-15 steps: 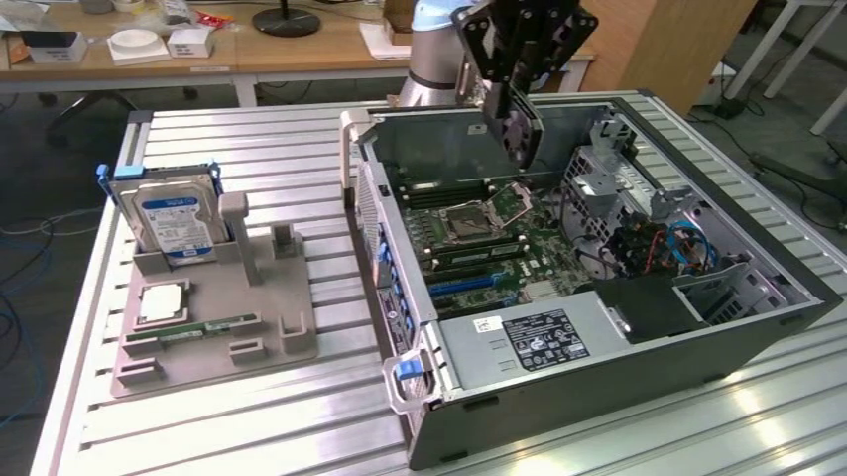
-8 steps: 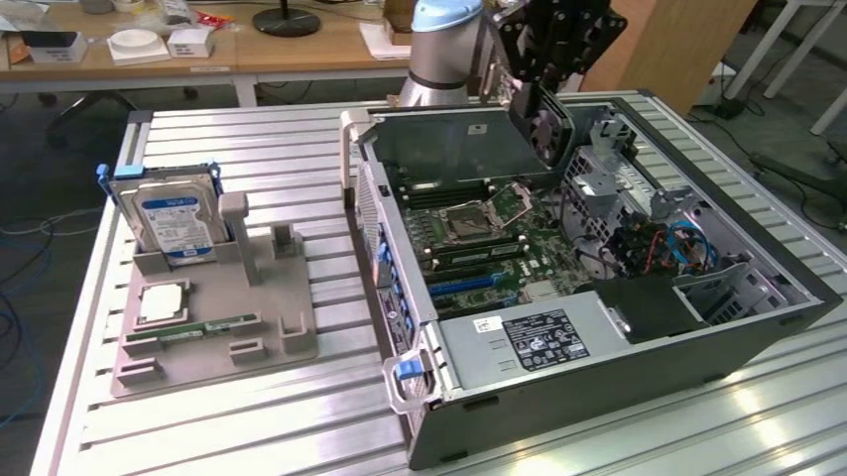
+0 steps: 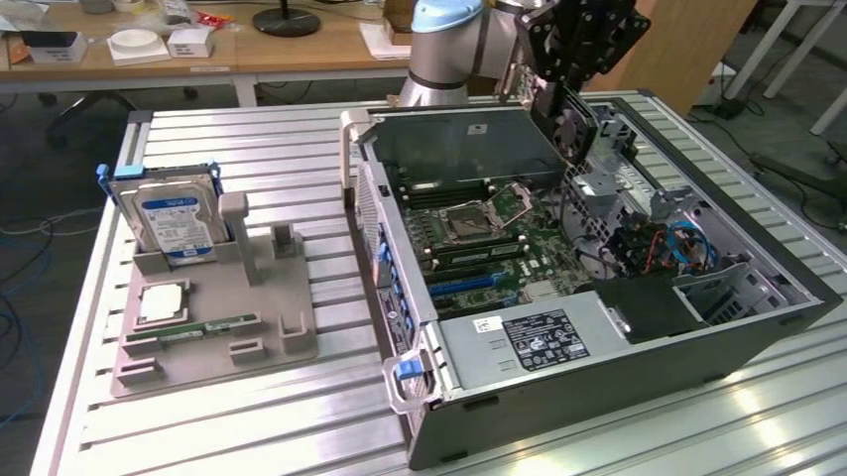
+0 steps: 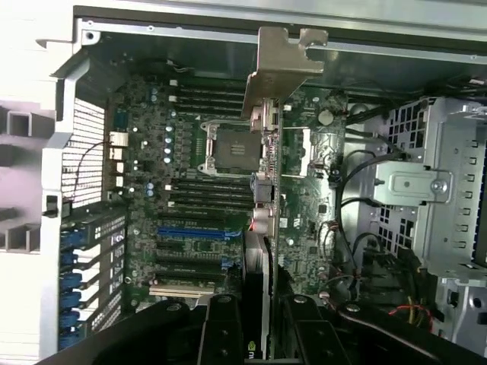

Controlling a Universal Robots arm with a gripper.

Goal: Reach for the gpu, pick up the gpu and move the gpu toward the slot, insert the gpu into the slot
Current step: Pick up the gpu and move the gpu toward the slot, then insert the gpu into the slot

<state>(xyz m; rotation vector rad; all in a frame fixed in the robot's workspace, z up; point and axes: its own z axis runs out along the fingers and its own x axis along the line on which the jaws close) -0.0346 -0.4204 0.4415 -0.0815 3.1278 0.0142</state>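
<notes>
arm raised, hand pointing down, fingers clamped on gpu.

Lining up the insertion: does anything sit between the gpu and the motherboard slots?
Nothing visible. The pincer holds the gpu over the open case; the blue slot lies bare, and the cables run off beside the drive cage.

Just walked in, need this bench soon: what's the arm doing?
The gripper is shut on the gpu, holding it on edge over the open computer case. The card hangs above the motherboard, not yet seated in a slot. A hard drive stands in the grey tray beside the case.
</notes>
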